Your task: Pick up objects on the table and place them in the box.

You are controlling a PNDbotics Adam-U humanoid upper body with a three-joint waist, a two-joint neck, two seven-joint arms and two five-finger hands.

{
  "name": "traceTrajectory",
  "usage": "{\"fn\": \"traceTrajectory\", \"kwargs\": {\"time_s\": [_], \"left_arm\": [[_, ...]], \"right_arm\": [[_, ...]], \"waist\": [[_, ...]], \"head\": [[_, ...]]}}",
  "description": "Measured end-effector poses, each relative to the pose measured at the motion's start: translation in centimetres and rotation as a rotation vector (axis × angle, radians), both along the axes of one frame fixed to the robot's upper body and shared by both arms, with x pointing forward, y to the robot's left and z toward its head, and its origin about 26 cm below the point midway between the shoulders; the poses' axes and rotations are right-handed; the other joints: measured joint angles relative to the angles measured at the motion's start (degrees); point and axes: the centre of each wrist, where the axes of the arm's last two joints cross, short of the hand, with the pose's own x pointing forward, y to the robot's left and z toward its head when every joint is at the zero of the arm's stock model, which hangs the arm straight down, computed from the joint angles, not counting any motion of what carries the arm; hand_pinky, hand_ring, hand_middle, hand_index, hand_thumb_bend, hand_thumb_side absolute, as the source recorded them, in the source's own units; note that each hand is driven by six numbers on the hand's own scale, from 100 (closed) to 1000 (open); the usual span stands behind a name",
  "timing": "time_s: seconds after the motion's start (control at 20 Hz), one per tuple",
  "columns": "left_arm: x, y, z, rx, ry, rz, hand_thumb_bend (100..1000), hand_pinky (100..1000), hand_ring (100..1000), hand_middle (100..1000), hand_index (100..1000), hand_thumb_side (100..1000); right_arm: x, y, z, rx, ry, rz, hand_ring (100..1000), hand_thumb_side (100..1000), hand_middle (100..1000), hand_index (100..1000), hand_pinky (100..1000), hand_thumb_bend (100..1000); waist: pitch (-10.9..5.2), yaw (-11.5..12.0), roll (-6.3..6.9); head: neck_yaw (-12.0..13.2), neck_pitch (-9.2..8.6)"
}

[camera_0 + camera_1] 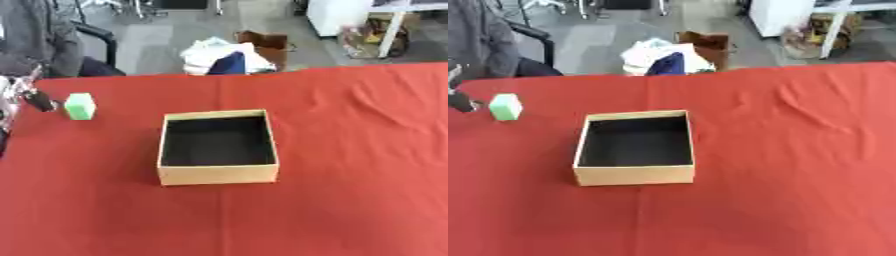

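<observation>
My left robot hand [35, 99] shows only at the left edge of the view, a dark fingertip and some silver parts poking in just beside the green block [80, 106]; I cannot tell whether its fingers are spread or curled, and nothing appears to be in its hold. My right robot hand is out of sight altogether. The green block stands upright on the red surface [350, 165], just to the right of my fingertip and apart from it by a narrow gap. Taking the box [218, 174] as the landmark, the block lies to its left and a little farther back, near but clearly outside it, while the box itself sits open-topped and, as far as its dark inside shows, with nothing in it. So I judge the task barely begun, with the grasp on the block as the step in hand. The main risk from here is that my fingertip nudges the block sideways before I close around it, since it is small, looks light and could tip or slide on the cloth. Working at the view's edge also means I could misjudge my reach.
</observation>
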Motion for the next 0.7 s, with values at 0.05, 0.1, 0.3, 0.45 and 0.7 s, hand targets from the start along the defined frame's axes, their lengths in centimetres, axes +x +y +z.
{"fn": "traceTrajectory", "kwargs": {"time_s": [0.05,0.1,0.3,0.45,0.7], "left_arm": [[0.0,0.0,-0.01,-0.002,0.007,0.0,415,893,892,847,933,100],[0.0,0.0,-0.02,-0.004,0.014,0.0,416,893,892,847,933,100],[-0.02,0.01,-0.09,-0.011,0.04,0.003,425,894,893,847,934,100],[-0.04,0.02,-0.14,-0.015,0.053,0.005,435,895,896,849,936,100],[-0.07,0.05,-0.22,-0.021,0.07,0.007,437,894,898,840,931,100]], "right_arm": [[0.0,-0.01,0.01,-0.001,0.0,0.0,721,534,853,935,658,100],[0.0,-0.02,0.02,-0.002,-0.001,0.0,721,534,853,935,658,100],[-0.01,-0.06,0.06,-0.004,-0.002,-0.001,721,534,853,935,658,100],[-0.01,-0.06,0.06,-0.004,-0.002,-0.001,721,534,853,935,656,100],[-0.01,-0.06,0.06,-0.004,-0.003,-0.001,720,533,852,935,655,100]], "waist": [[-0.01,0.0,0.07],[-0.01,0.0,0.11],[-0.01,0.0,0.23],[0.04,0.0,0.27],[0.78,0.0,0.08]], "head": [[0.0,0.0],[-0.1,0.0],[-0.2,0.02],[-0.2,0.02],[-0.5,0.02]]}}
